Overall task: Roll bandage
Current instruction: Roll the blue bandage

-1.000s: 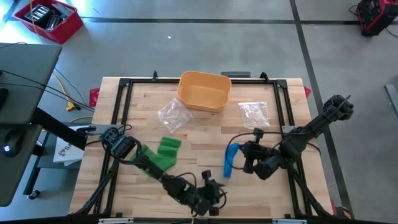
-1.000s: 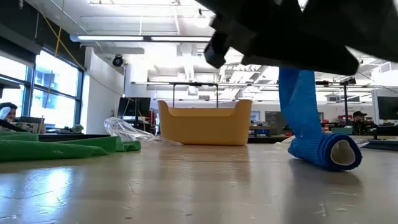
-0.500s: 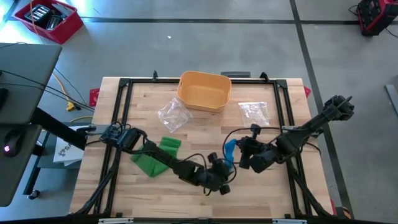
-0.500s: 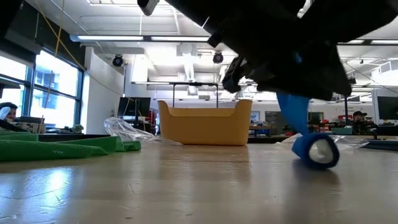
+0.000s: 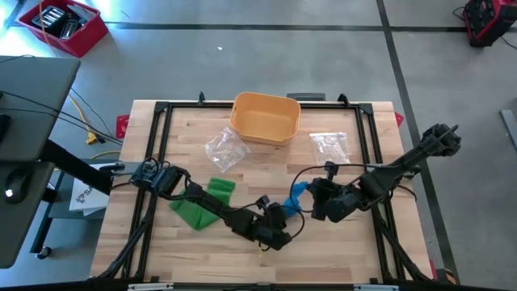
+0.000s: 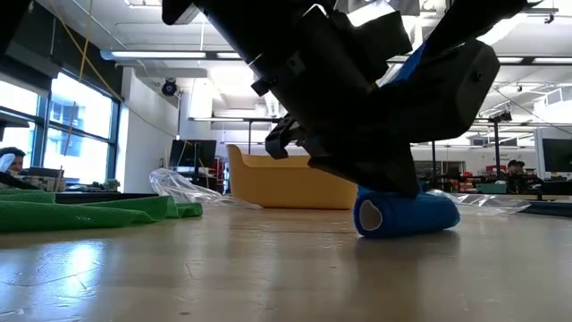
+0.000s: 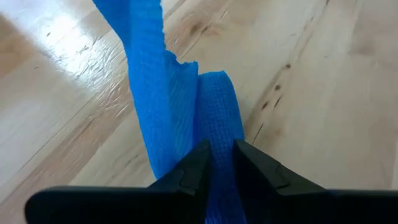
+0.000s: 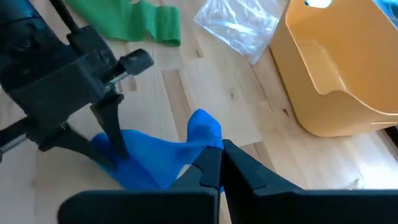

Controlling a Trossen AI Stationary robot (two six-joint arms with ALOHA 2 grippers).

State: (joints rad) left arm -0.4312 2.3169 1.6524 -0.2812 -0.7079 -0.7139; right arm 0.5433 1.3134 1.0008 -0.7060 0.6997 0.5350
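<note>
Above the wooden table [image 5: 339,242], left arm stretched low across the front, left end effector [image 5: 284,213] meeting right end effector [image 5: 311,200] at the blue woven bandage [image 5: 297,196] near the middle. Low view: bandage roll [image 6: 404,215] lying on the table, tail rising. Left wrist: fingers [image 7: 194,167] nearly closed, pinching the roll [image 7: 214,130]. Right wrist: fingers [image 8: 209,167] closed on the tail [image 8: 202,130]; orange plastic bin [image 8: 336,74], green cloth strip [image 8: 134,22] beyond.

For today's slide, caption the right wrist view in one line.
Both grippers pinch the blue bandage: right gripper on its loose end, left gripper on the roll.
</note>
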